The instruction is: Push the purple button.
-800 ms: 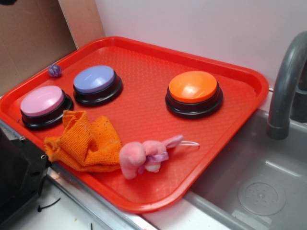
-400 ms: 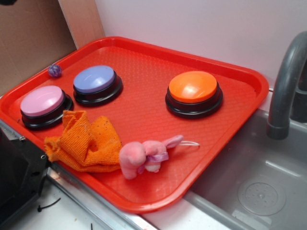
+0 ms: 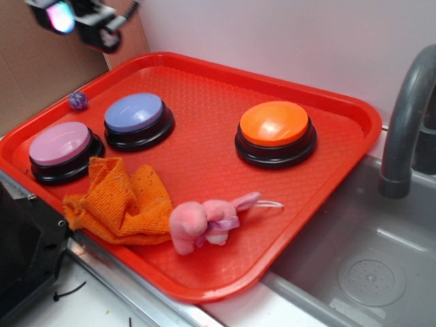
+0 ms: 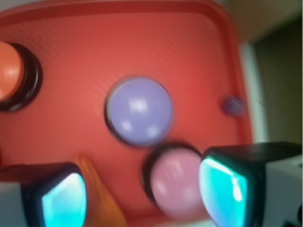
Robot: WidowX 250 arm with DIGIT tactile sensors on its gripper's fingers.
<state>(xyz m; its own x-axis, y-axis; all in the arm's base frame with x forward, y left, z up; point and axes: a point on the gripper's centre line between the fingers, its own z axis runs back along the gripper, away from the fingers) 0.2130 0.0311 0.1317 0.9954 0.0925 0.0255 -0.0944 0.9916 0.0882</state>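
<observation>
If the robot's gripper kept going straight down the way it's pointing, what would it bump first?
Probably the purple button: it sits nearly centred ahead of the open gripper. The picture is blurry, so the pink button could be touched first.

The exterior camera is looking down at an angle from the front, taking in the whole red tray (image 3: pixel 340 146) beside the sink (image 3: pixel 354 266). The wrist camera is facing straight down from above, closer and blurred. Both are showing the purple button (image 3: pixel 134 112) (image 4: pixel 139 111) and its neighbours.
</observation>
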